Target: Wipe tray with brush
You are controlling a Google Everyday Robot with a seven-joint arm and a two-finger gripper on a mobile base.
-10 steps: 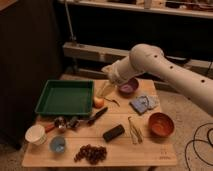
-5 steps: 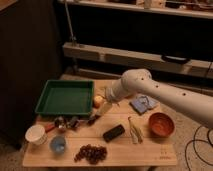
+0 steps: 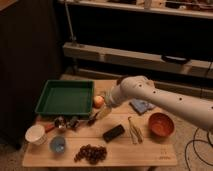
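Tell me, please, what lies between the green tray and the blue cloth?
The camera view shows a round orange fruit and, just beside it, the claw well above the table.

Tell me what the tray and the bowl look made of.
Tray: plastic, apparently; even matte green, moulded raised rim. Bowl: orange-brown with slight sheen, ceramic or plastic, unclear. Claw hangs by the brush, right of the tray.

The pincer [image 3: 103,112] hangs well above the tabletop [image 3: 145,150], jaws apart, just beside the green tray [image 3: 65,98] and right above the slim black brush [image 3: 93,119] (a round orange fruit [image 3: 98,101] sits close behind it).
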